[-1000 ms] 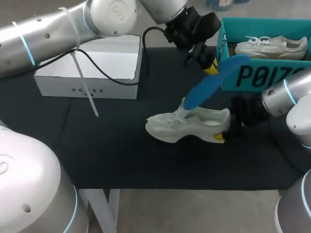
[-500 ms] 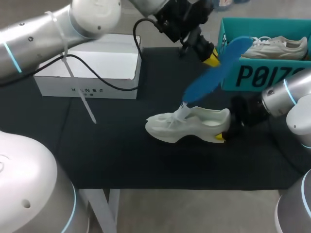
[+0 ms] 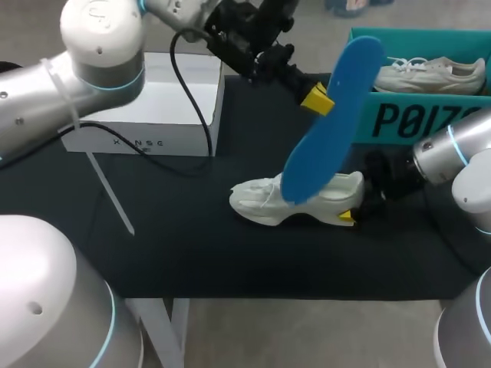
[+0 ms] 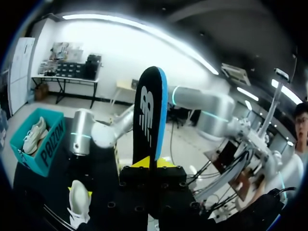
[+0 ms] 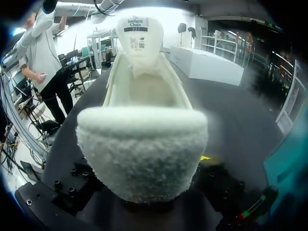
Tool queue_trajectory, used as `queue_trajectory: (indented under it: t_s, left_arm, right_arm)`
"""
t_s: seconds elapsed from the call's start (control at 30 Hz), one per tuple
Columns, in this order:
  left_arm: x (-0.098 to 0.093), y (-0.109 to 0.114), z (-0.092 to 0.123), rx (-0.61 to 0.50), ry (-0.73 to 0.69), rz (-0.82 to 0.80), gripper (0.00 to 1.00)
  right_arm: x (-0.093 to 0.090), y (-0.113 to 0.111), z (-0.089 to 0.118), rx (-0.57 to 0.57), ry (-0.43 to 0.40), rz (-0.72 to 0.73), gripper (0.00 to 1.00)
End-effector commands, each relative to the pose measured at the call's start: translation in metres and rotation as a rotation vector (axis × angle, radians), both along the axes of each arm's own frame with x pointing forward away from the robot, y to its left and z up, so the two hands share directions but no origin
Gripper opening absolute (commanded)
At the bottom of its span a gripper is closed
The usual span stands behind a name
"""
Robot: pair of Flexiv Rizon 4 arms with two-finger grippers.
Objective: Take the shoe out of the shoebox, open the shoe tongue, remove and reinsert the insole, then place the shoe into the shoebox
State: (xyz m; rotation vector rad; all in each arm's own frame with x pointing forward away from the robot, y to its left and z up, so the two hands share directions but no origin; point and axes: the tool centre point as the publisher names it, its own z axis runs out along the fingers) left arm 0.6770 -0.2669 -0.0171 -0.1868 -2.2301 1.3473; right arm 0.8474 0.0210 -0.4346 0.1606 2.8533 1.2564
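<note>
Head view has the long blue foam insole (image 3: 330,123) up in the air, pinched near its upper half by the left jaws, which are closed flat on it from both sides; its lower end hangs over the forefoot of the white shoe (image 3: 307,201). That white shoe stands on its sole on the dark cloth-covered desk (image 3: 192,253), about midway across and nearer the right edge, toe toward the left edge. From the left wrist view the blue foam insole (image 4: 149,115) rises straight out between the two yellow tips, so the grip looks narrow and firm. The right jaws sit at the heel, one yellow tip showing under it, and appear clamped on the heel collar; in the right wrist view the fleecy heel (image 5: 142,144) fills the foreground and the tongue (image 5: 138,43) stands lifted, leaving the inside of the shoe bare. Reinsertion seems to be the step in hand: I would tilt the insole so its toe end goes in first under the tongue, slide it forward along the footbed, then press the heel end down, while the right arm holds the shoe steady. The open teal cardboard shoebox (image 3: 414,115) waits at the far right corner with a second pale shoe (image 3: 430,74) inside it.
</note>
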Motion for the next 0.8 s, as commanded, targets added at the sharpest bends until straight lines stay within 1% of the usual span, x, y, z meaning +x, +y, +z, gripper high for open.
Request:
queue_trajectory:
  t_s: [0.03, 0.1, 0.53, 0.57, 0.63, 0.8]
  left_arm:
    - [-0.018, 0.003, 0.004, -0.148, 0.071, 0.048, 0.00]
    - [-0.025, 0.003, 0.009, -0.197, 0.056, 0.068, 0.00]
    - [-0.025, 0.003, 0.009, -0.197, 0.056, 0.068, 0.00]
    - [-0.029, 0.003, 0.007, -0.200, 0.071, 0.061, 0.00]
    - [-0.038, 0.002, 0.010, -0.221, 0.115, 0.050, 0.00]
    - [-0.062, 0.006, 0.030, -0.231, 0.198, -0.001, 0.00]
  right_arm:
    - [0.002, 0.000, -0.006, -0.002, 0.001, 0.000, 0.00]
    - [0.002, 0.000, -0.006, -0.002, 0.001, 0.000, 0.00]
    - [0.002, 0.000, -0.006, -0.002, 0.001, 0.000, 0.00]
    - [0.002, 0.000, -0.006, -0.002, 0.001, 0.000, 0.00]
    - [0.002, 0.000, -0.006, -0.002, 0.001, 0.000, 0.00]
    - [0.002, 0.000, -0.006, -0.002, 0.001, 0.000, 0.00]
